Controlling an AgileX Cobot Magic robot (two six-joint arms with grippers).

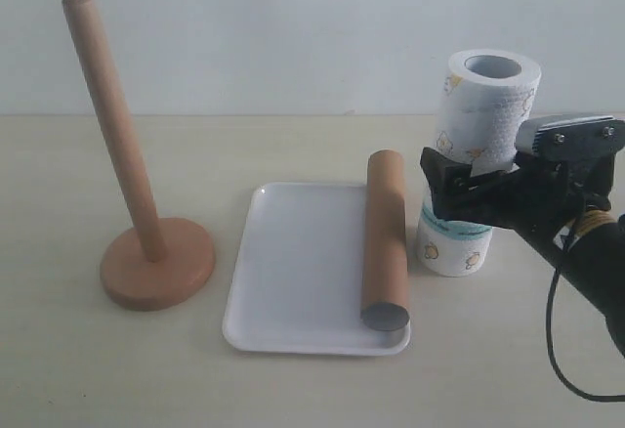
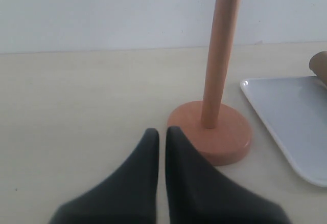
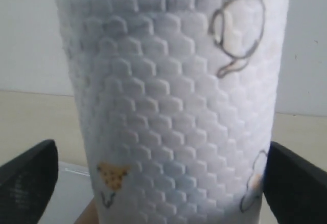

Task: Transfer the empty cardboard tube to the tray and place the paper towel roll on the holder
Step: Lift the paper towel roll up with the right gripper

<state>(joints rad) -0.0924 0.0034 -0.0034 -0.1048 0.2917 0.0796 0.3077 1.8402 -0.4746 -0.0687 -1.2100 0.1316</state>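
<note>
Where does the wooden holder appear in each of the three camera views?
Exterior view: the holder stands at the left, apart from the tray.
Left wrist view: just beyond the shut left gripper, tray beside it.
Right wrist view: not in it; the paper towel roll fills it.
Shared landmark: the tray, beside the holder in two views.

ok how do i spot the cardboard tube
Find the white tray on the table. Along its right edge lies the cardboard tube, next to the paper towel roll. It is plain brown and lying flat, while the roll and the wooden holder stand on end.
</note>
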